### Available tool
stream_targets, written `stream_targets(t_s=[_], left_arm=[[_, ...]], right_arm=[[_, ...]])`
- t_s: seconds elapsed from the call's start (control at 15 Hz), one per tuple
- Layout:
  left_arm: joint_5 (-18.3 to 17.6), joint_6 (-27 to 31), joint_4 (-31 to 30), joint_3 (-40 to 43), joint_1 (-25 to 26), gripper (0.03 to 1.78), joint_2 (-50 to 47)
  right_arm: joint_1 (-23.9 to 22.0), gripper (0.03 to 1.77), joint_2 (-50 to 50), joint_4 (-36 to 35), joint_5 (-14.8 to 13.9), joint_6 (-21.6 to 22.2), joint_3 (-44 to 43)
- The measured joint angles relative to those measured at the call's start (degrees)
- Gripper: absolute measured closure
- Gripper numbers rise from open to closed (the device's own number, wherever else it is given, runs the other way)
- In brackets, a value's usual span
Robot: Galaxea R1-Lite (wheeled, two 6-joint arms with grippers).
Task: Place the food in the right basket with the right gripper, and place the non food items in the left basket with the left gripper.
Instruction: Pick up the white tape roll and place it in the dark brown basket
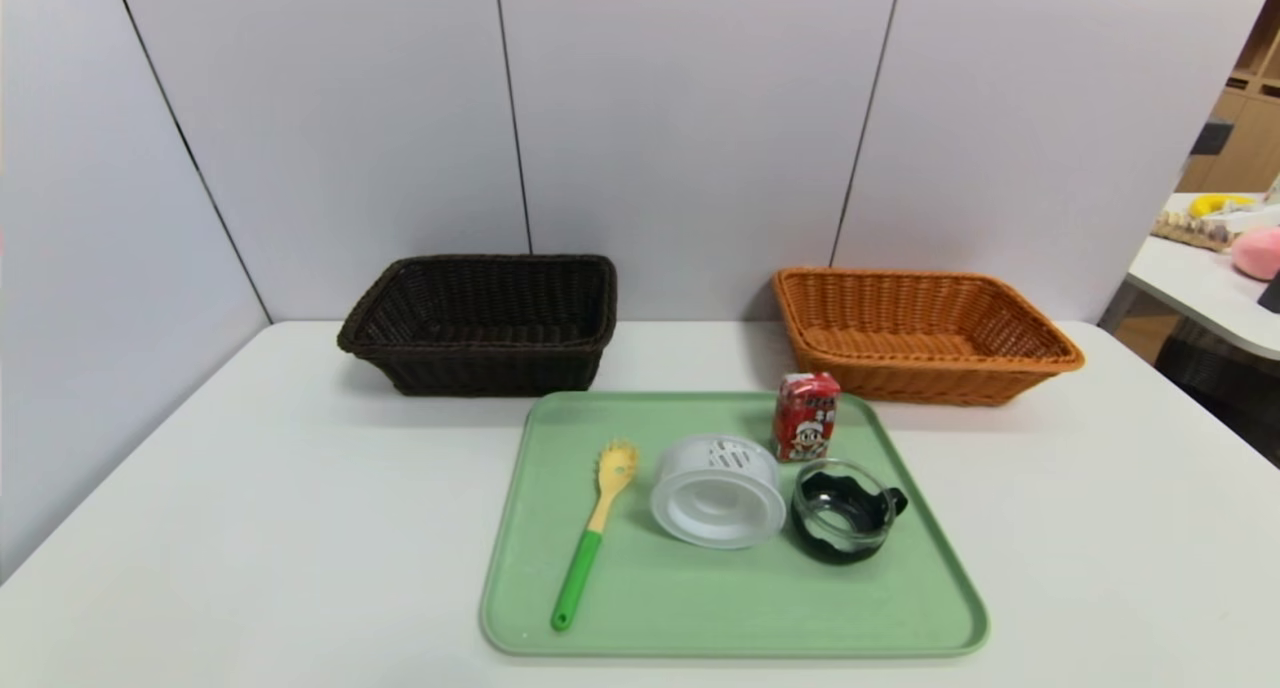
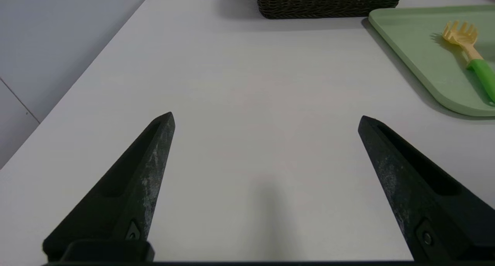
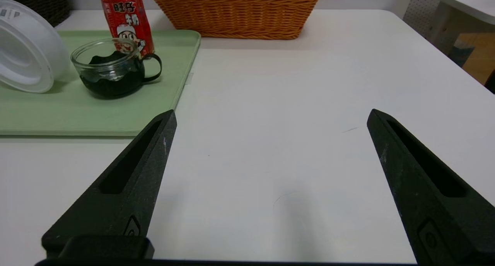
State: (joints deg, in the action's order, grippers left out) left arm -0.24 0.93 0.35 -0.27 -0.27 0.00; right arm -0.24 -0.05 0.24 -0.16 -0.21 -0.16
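White table [image 1: 250,528] bears a green tray [image 1: 700,608]; both grippers gape wide, empty.

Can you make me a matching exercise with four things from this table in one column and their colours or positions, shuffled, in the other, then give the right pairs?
Things:
1. fork
2. snack packet
3. left basket
4. glass cup

Descriptions:
A. dark brown wicker, behind the tray's left corner
B. red, standing upright at the back of the tray
C. clear with black trim, nearest the tray's right edge
D. yellow head and green handle, lying flat at the left of the tray

Pairs: 1-D, 2-B, 3-A, 4-C
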Motion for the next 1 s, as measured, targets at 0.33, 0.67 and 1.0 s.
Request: stream_targets(t_s=[0.33, 0.67, 1.0], left_arm=[[-1.0, 1.4, 4.0, -3.3, 0.0, 0.12, 0.0], [-5.0, 2.4, 18.1, -20.0, 0.0, 0.12, 4.3], [-11.4, 2.9, 17.9, -36.5, 0.0, 0.12, 22.1]], right_arm=[[0.0, 0.10, 0.0, 1.0, 0.5, -1.5, -1.3], [0.0, 0.10, 6.2, 9.8, 2.3, -3.2, -16.7], [0.1, 0.10, 27.6, 10.7, 6.0, -5.1, -39.5]])
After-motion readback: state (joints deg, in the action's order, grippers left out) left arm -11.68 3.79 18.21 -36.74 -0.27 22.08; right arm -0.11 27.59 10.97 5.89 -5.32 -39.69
